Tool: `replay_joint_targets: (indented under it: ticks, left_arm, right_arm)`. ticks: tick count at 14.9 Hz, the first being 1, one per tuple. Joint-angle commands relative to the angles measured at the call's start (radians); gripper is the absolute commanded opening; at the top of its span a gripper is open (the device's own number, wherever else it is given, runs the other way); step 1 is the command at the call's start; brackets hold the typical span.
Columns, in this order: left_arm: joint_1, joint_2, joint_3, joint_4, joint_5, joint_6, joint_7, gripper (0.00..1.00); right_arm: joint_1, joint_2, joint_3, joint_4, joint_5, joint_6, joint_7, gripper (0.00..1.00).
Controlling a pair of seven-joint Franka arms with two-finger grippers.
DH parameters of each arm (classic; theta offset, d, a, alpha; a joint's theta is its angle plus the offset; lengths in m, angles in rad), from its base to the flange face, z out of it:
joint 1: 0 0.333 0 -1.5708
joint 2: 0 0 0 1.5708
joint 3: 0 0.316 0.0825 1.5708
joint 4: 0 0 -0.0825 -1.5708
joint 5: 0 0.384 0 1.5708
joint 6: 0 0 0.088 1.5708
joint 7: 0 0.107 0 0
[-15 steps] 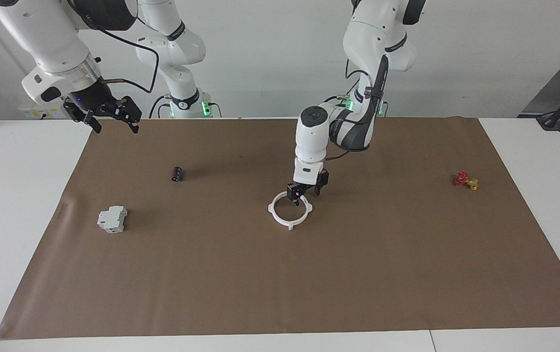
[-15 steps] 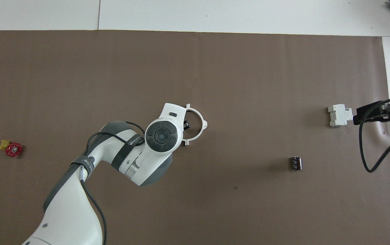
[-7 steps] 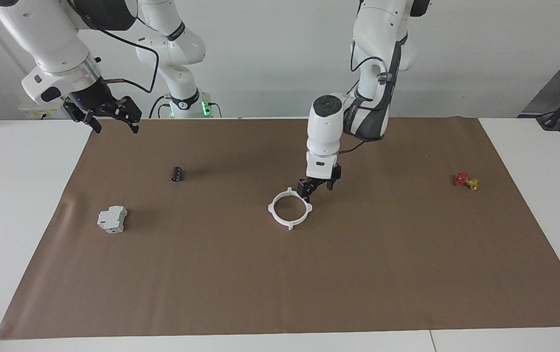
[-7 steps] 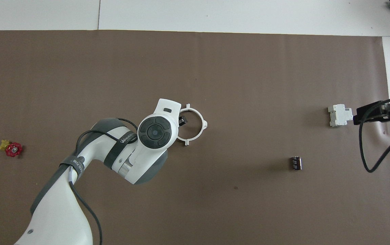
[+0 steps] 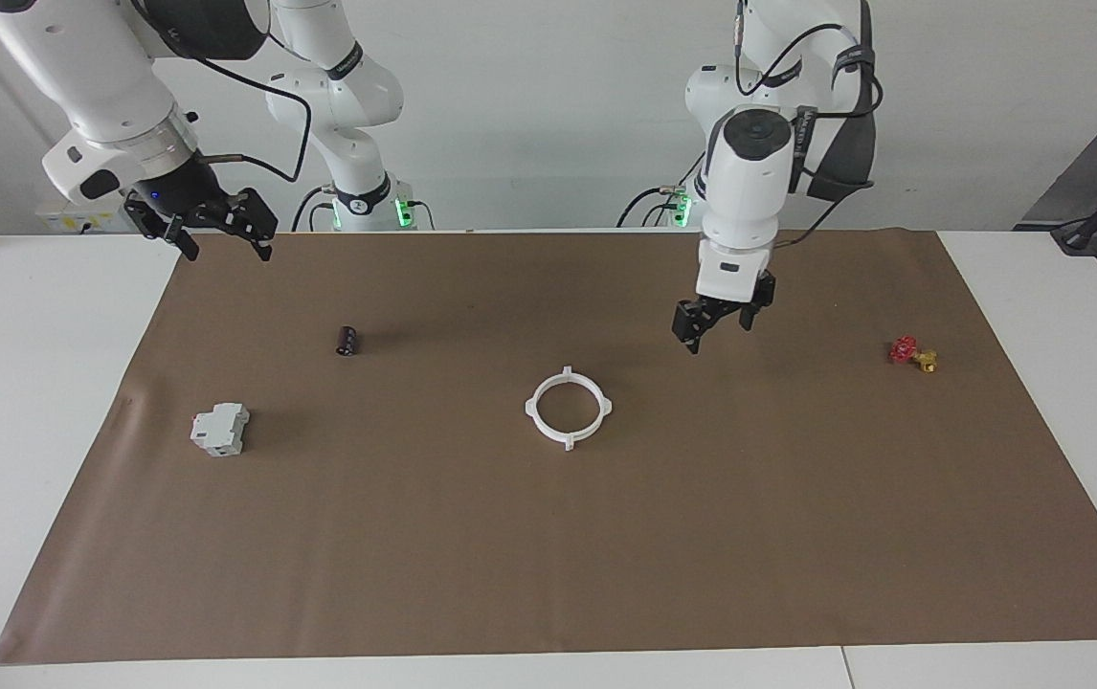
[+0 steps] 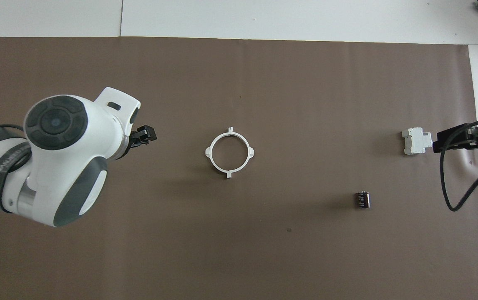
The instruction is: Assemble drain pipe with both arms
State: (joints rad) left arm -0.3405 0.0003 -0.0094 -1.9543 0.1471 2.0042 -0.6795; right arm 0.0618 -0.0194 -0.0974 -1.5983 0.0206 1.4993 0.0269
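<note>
The drain pipe (image 5: 531, 410) lies flat near the middle of the brown mat as one closed white ring with small tabs, its two halves together. It also shows in the overhead view (image 6: 208, 152). Nothing touches it. My left gripper (image 5: 716, 333) hangs open and empty in the air over the mat, beside the ring toward the left arm's end; in the overhead view (image 6: 142, 137) the arm's wrist covers most of it. My right gripper (image 5: 228, 249) is open and empty, raised over the mat's corner at the right arm's end, and the arm waits there (image 6: 439, 141).
A grey-white boxy block (image 5: 219, 429) (image 6: 416, 141) and a small dark cylinder (image 5: 347, 341) (image 6: 363, 199) lie toward the right arm's end. A red-and-yellow valve (image 5: 910, 352) (image 6: 13, 181) lies toward the left arm's end. The brown mat (image 5: 797, 536) covers most of the table.
My left gripper has left the ring's rim, risen and drawn back toward the left arm's end. The ring stays in place. The right arm has not moved.
</note>
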Motion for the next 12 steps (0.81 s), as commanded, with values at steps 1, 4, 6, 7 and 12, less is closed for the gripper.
replay_joint_targets:
  ticks: [1,4,6,7,12]
  left_arm:
    - [0.115,-0.063,-0.009,-0.003,0.003,-0.059,0.186,1.00]
    - [0.211,-0.094,-0.007,-0.003,-0.009,-0.087,0.357,1.00]
    - [0.280,-0.097,-0.006,-0.002,-0.035,-0.085,0.495,1.00]
    - [0.308,-0.100,-0.006,0.000,-0.041,-0.085,0.577,1.00]
    - [0.388,-0.100,-0.003,0.044,-0.084,-0.128,0.667,1.00]
  right_arm:
    - [-0.013,-0.010,0.004,-0.005,0.019,0.006,-0.018,1.00]
    - [-0.013,-0.010,0.004,-0.005,0.019,0.006,-0.018,1.00]
    - [-0.013,-0.010,0.004,-0.005,0.019,0.006,-0.018,1.00]
    - [-0.013,-0.010,0.004,-0.005,0.019,0.006,-0.018,1.00]
    - [-0.013,-0.010,0.004,-0.005,0.019,0.006,-0.018,1.00]
